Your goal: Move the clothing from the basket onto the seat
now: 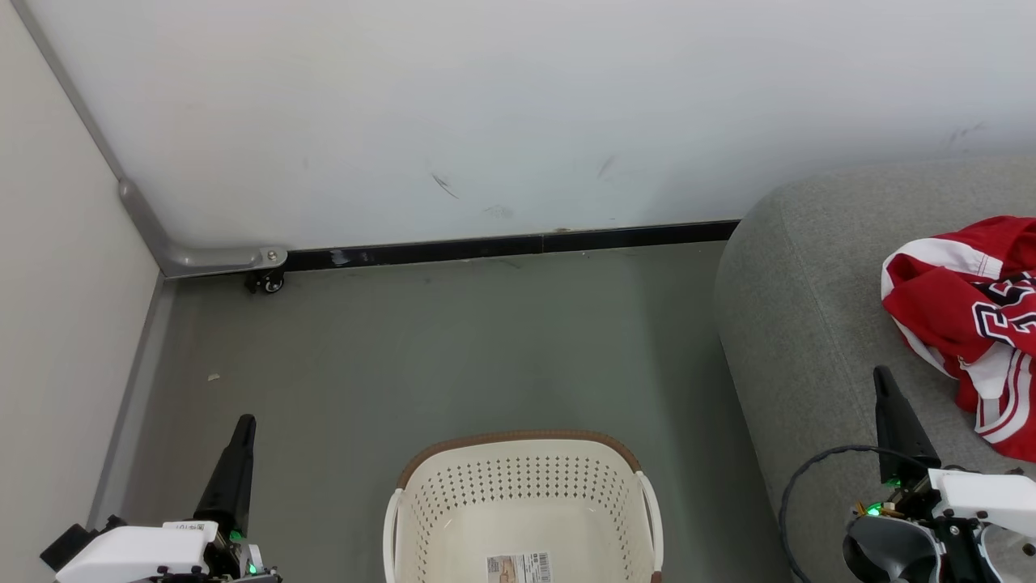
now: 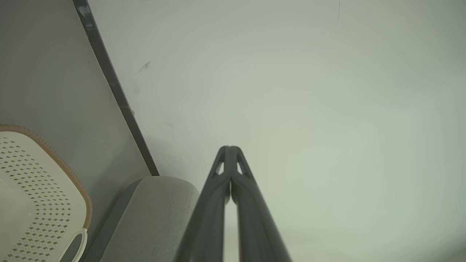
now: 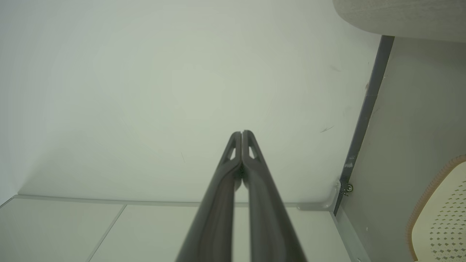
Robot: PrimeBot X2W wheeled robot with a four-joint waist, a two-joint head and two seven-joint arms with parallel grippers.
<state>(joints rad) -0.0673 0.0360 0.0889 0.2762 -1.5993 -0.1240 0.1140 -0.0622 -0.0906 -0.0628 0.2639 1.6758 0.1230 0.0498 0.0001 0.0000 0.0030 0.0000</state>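
Note:
The red clothing [image 1: 967,316], with white bands and dark lettering, lies crumpled on the light-grey seat [image 1: 797,324] at the right edge of the head view. The cream perforated basket [image 1: 526,494] with a brown rim stands on the floor at bottom centre, holding nothing but a label sticker [image 1: 519,567]. My left gripper [image 1: 244,423] is shut and empty, left of the basket. Over the seat's front part, my right gripper [image 1: 881,375] is shut and empty, just left of the clothing. In the wrist views both grippers [image 2: 230,148] [image 3: 241,133] point at the white wall, fingertips together.
A white wall [image 1: 518,113] with a black baseboard [image 1: 510,245] runs behind the grey-green floor [image 1: 437,348]. A metal bracket with a small caster [image 1: 265,281] sits in the left corner. Another wall panel [image 1: 57,324] closes the left side. The basket rim [image 2: 54,156] and the seat's end [image 2: 156,203] appear in the left wrist view.

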